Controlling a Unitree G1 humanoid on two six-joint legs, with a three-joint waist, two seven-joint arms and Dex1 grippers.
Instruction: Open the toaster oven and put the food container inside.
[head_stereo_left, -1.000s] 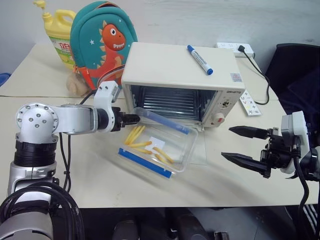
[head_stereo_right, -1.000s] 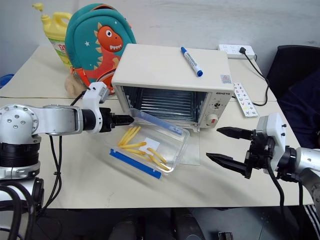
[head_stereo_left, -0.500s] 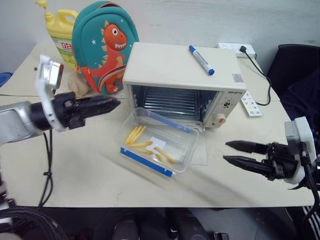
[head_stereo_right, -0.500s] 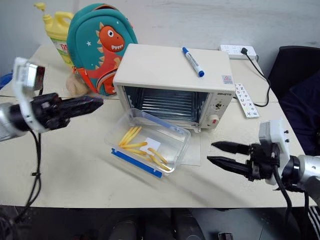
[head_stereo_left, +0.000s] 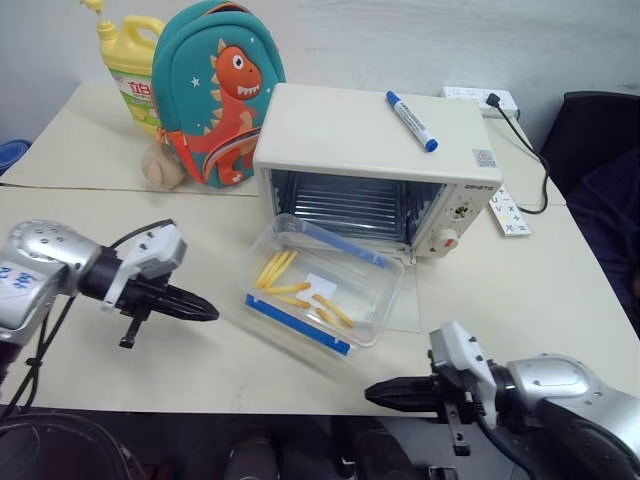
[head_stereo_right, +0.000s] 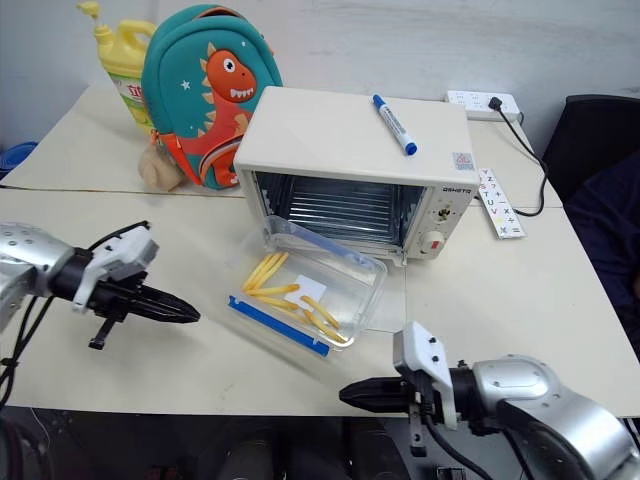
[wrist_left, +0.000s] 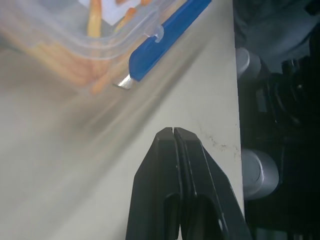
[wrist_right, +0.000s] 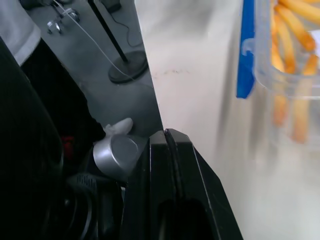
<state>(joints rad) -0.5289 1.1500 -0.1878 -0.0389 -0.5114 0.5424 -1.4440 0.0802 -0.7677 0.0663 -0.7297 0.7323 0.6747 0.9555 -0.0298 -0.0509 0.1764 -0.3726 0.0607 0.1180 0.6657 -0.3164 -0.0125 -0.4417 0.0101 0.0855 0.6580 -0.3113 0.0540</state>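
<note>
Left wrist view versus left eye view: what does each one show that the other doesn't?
The left eye view alone takes in the toaster oven with its door down, the blue marker on its top, the dinosaur backpack, the yellow bottle and the right gripper. The left wrist view alone shows the left gripper close up, fingers shut. Both show the food container with its blue clip and the table.

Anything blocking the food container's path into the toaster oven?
Nothing visible. The food container sits on the lowered glass door right at the toaster oven's open mouth. The blue marker lies on the oven's top, out of the way.
</note>
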